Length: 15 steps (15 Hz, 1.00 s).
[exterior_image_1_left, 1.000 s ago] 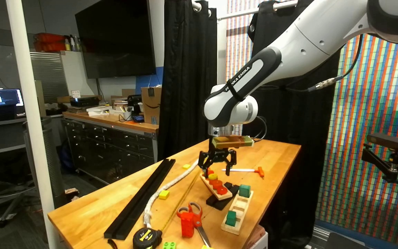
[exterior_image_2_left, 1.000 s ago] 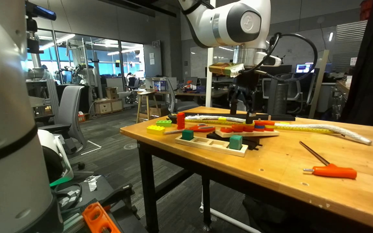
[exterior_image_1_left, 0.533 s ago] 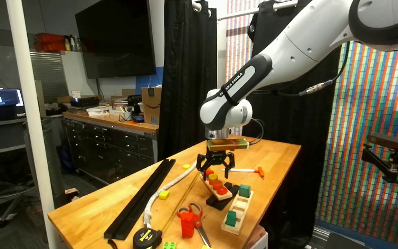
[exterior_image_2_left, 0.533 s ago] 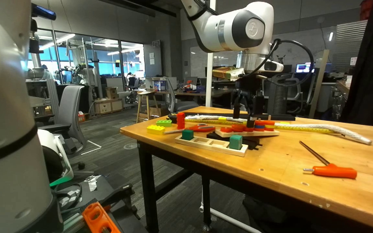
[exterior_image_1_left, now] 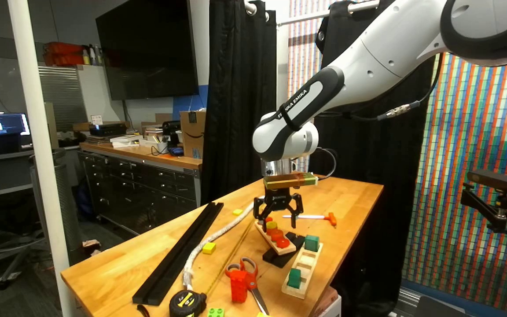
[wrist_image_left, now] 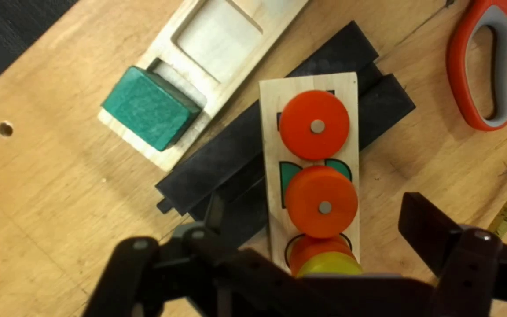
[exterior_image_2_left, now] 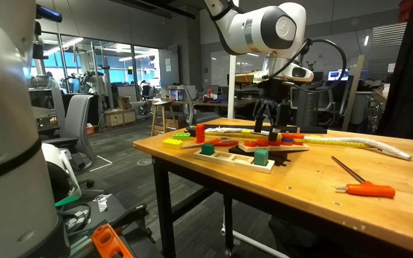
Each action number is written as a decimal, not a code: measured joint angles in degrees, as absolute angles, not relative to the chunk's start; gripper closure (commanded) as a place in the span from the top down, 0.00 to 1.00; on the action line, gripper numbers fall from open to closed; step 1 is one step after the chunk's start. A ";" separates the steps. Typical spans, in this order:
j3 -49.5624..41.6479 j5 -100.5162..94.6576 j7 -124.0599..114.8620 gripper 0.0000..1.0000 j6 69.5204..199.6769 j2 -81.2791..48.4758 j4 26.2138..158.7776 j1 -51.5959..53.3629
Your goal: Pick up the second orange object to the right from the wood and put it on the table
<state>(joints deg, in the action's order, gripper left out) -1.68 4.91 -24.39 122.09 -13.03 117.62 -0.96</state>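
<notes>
Tray (exterior_image_2_left: pixel 232 162) holds two green blocks (exterior_image_2_left: pixel 261 157); pegboard (wrist_image_left: pixel 272 149), orange discs (wrist_image_left: pixel 307 198); jaws parted.

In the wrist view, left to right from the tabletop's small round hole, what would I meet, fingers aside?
Green rectangular block, pale wooden board with round orange discs, red-and-grey scissor handle.

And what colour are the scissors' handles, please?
Orange-red handles with grey linings, clearest in the wrist view.

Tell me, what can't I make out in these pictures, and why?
Wrist view: the wooden board beyond the yellow disc, hidden by the jaws.
Wrist view: scissors, cut off by the top and right edges.
In an exterior view: the tape measure, its writing too small to read.
</notes>
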 measured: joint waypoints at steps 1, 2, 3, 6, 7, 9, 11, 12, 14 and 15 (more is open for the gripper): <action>-1.70 4.90 -24.41 1.00 121.46 -13.12 117.33 -0.96; -1.72 4.89 -24.41 1.00 120.84 -13.24 117.07 -0.96; -1.73 4.89 -24.41 1.00 120.42 -13.38 116.81 -0.96; -1.74 4.89 -24.41 1.00 119.44 -14.01 116.01 -0.96; -1.74 4.89 -24.41 1.00 119.28 -14.31 115.72 -0.96; -1.74 4.89 -24.41 1.00 118.74 -14.98 115.07 -0.96; -1.74 4.89 -24.41 1.00 118.34 -15.55 114.48 -0.96; -1.75 4.89 -24.41 1.00 118.25 -15.77 114.26 -0.96; -1.76 4.89 -24.41 0.74 118.07 -16.22 113.85 -0.96; -1.77 4.81 -24.41 0.68 117.97 -16.41 113.65 -0.96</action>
<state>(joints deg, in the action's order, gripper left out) -1.77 4.81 -24.41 117.97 -16.41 113.65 -0.96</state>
